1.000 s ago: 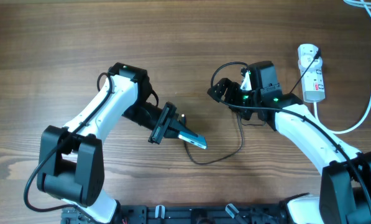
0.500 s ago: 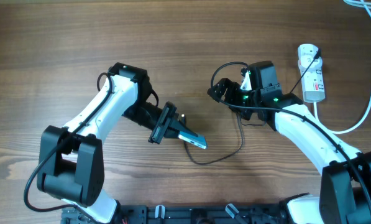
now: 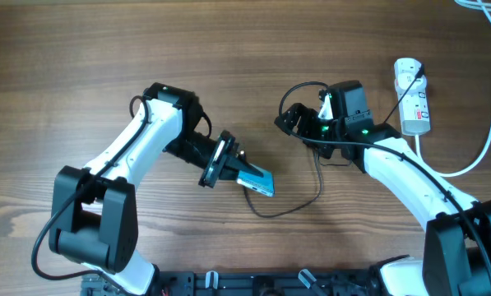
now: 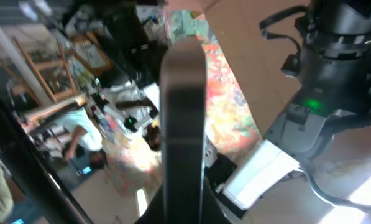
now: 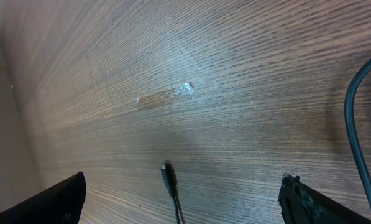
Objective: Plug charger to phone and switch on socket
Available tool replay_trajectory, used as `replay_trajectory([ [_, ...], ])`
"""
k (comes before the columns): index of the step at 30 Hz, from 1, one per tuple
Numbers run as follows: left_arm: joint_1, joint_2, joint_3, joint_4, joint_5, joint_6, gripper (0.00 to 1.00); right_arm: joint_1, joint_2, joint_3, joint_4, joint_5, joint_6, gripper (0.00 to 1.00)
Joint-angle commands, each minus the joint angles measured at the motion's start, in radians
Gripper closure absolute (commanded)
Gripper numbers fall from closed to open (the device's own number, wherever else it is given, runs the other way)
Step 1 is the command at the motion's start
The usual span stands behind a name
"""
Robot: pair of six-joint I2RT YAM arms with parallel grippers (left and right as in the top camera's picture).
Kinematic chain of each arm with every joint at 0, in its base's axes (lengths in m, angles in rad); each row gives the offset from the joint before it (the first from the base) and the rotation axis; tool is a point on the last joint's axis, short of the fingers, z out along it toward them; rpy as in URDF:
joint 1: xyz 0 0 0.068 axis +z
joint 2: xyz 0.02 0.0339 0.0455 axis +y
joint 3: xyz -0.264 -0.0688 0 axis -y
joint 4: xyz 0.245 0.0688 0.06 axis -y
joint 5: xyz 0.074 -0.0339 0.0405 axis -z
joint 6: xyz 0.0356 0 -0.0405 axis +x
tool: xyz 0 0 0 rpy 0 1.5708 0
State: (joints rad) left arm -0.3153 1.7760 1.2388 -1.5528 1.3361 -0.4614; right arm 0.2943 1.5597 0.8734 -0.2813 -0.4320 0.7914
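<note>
Phone was in your left end effector, pinched tight at one end, near the middle of the worktop. Overhead it showed the turquoise screen, with the long axis running away from the left arm toward the lower right. The left wrist view had it edge-on, dead centre between the fingers. Can't tell whether its far end touched the wood.

Your right end effector was spread wide with nothing in it, up and to the right of the phone and apart from it. Its fingers framed bare wood and the connector, which lay flat on the worktop, touched by neither finger.

The charger cable lay in a loose loop on the worktop, from just below the phone round to the right and up under the right arm. That loop sat between your two arms.

The socket was near the right edge, well apart from the phone, with the right arm's wrist between them. A black lead ran into its top end. Its thick white cord curved off toward the right edge. The red mark was visible; switch position too small to tell.
</note>
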Motion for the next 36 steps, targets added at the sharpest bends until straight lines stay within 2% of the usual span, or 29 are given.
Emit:
replay_trajectory([
  [1,-0.008,-0.024,0.005,0.100,-0.056,0.013,0.96,-0.001,0.006,0.003,0.001,0.018,-0.003,0.00],
  [4,-0.008,-0.024,0.005,0.309,-0.336,0.013,0.96,-0.001,0.006,0.003,0.001,0.018,-0.003,0.00],
  [6,-0.008,-0.024,0.005,0.378,-0.480,0.013,0.96,-0.001,0.006,0.003,0.001,0.018,-0.003,0.00],
  [10,-0.006,-0.024,0.005,0.588,-0.611,0.013,0.96,-0.001,0.006,0.003,0.001,0.018,-0.003,0.00],
  [14,0.014,-0.024,0.005,0.790,-0.855,0.013,0.96,-0.001,0.006,0.003,0.003,0.018,-0.003,0.00],
  [17,0.051,-0.024,0.005,0.876,-0.853,0.079,0.96,-0.001,0.006,0.003,0.003,0.018,-0.003,0.00],
  [21,0.099,-0.021,0.005,0.892,-0.847,0.167,0.96,-0.001,0.006,0.003,0.003,0.018,-0.003,0.00],
  [30,0.133,-0.005,-0.031,0.945,-0.847,0.174,0.96,-0.001,0.006,0.003,0.003,0.018,-0.003,0.00],
  [33,0.172,0.005,-0.031,0.951,-0.844,0.142,0.96,-0.001,0.006,0.003,0.110,0.059,-0.005,0.00],
  [36,0.233,0.040,-0.031,0.951,-0.750,0.114,0.96,-0.001,0.006,0.003,0.134,0.059,0.064,0.00],
])
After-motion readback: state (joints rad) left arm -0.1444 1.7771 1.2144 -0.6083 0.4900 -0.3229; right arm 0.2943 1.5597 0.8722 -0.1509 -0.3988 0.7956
